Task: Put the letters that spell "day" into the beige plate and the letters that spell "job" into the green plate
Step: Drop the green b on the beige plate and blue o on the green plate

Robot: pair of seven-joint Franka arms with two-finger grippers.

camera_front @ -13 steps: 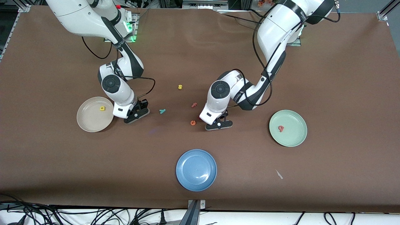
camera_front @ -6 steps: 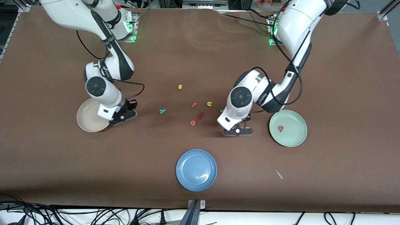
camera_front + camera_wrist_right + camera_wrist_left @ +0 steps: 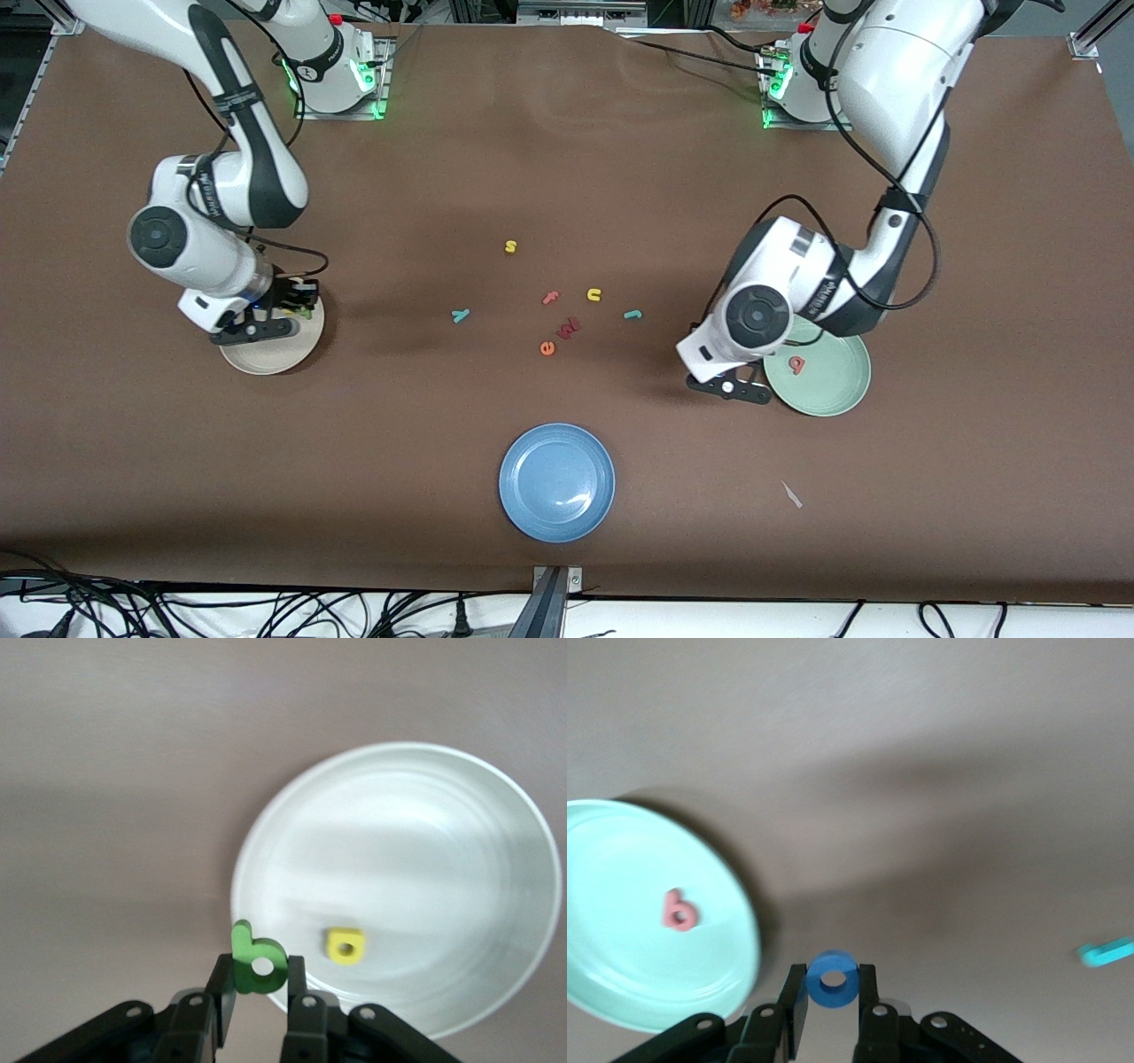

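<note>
- Up in the air, the left end effector (image 3: 833,1023) has its fingers pinched on the blue o (image 3: 833,978), over bare desk (image 3: 974,496) just beside the rim of the green plate (image 3: 837,394).
- Inside that green plate lies the pink-red b (image 3: 797,363), alone on the plate's floor.
- Meanwhile the right end effector (image 3: 260,1014) is clamped on the green d (image 3: 257,958), hanging over the rim of the beige plate (image 3: 266,359) at the right arm's end of the desk.
- Within the beige plate sits the yellow a (image 3: 344,945), close to the held letter in the right wrist view.
- Out on the desk between the two plates, the teal y (image 3: 460,315) lies toward the right arm's end.
- Toward the left arm's end, the teal j (image 3: 633,314) lies apart from the plates.
- Between them lie the salmon f (image 3: 551,298), a yellow u (image 3: 594,294), an orange e (image 3: 547,348) and a dark red letter (image 3: 568,328).
- Farther from the front camera than that cluster sits a yellow s (image 3: 510,246).
- Nearest the front camera stands a blue plate (image 3: 556,481).
</note>
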